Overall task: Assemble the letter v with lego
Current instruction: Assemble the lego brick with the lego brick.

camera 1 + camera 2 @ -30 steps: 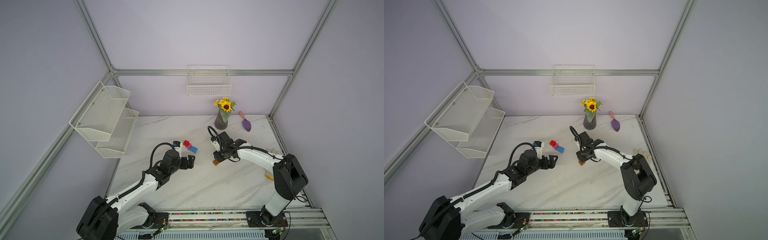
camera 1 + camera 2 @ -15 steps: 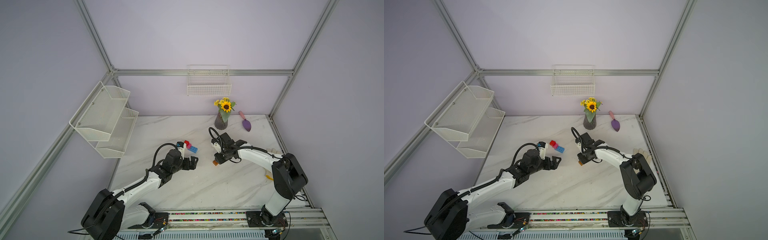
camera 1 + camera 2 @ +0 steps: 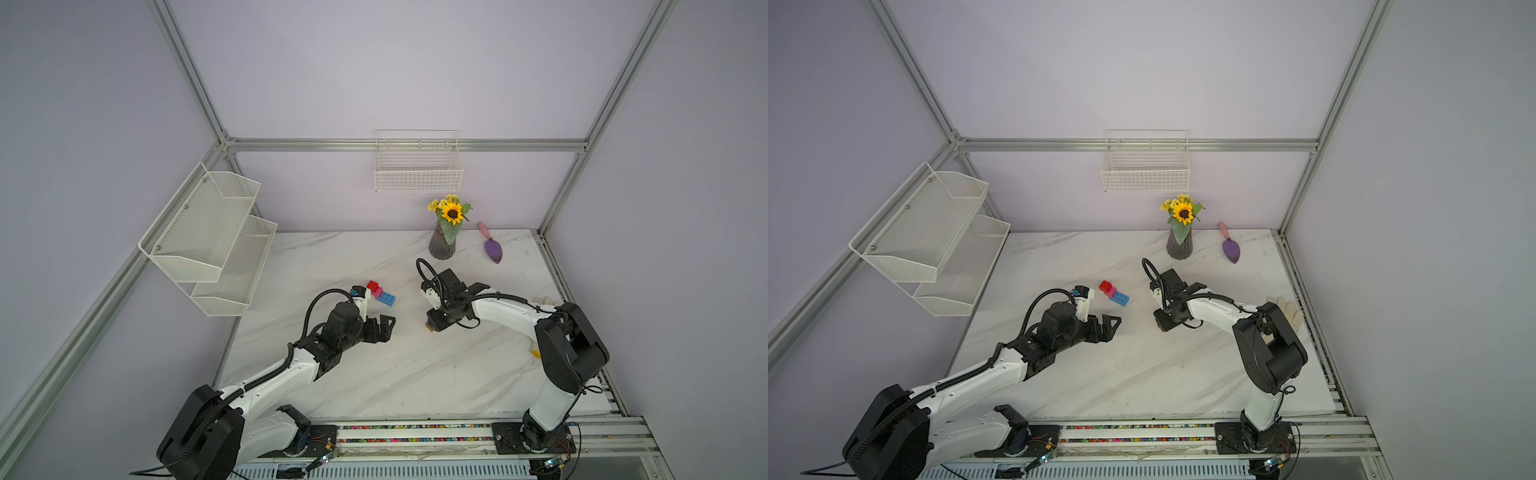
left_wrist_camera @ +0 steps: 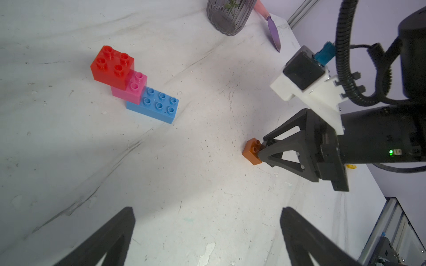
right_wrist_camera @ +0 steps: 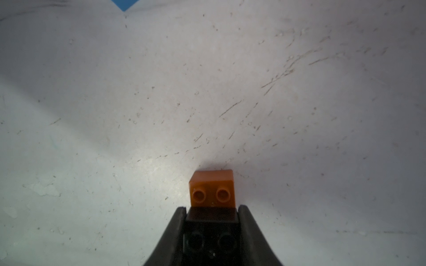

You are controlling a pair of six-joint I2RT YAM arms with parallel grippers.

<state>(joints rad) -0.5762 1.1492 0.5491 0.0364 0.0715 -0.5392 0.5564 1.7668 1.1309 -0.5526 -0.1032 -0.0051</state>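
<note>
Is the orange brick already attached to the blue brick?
No, the orange brick sits well apart from the blue brick, not touching it.

red brick [image 4: 111, 65] sits stepped on pink brick [image 4: 131, 88], which sits on one end of the longer light-blue brick [image 4: 156, 108], studs up, on the table [image 4: 184, 184]. well apart: orange-brown brick [image 4: 252, 150], with black brick [image 5: 211, 232] overlapping half of it.

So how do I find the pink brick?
From the sunflower vase on the marble table, look toward the robot's left arm for three joined bricks. The pink brick is the middle step, half under the red brick, on one end of the blue brick.
</note>
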